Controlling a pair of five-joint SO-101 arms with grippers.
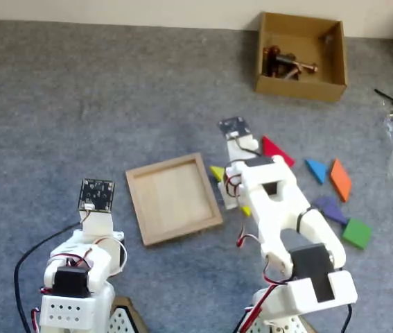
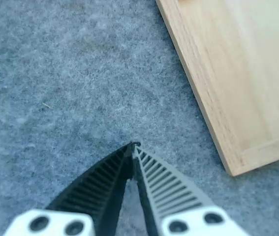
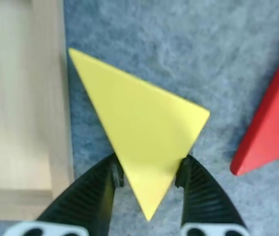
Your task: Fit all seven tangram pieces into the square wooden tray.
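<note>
Pale bare-wood tray point(image 1: 174, 200) (grain visible); smooth, matt yellow triangle point(image 3: 139, 132); fuzzy grey carpet point(image 1: 78, 104).

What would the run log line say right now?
right gripper: shut on yellow triangle piece beside square wooden tray | left gripper: shut, over grey carpet | tray: no pieces inside

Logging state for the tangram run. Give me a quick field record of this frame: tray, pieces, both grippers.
tray: wooden tray, nothing in it
left gripper: left gripper shut, holding nothing, over carpet beside a tray corner
right gripper: right gripper closed on yellow triangle, just off the tray's edge
loose pieces: red triangle, blue triangle, orange parallelogram, purple piece, green square, all on carpet outside the tray
pieces placed: none
other: cardboard box at the far side
</note>
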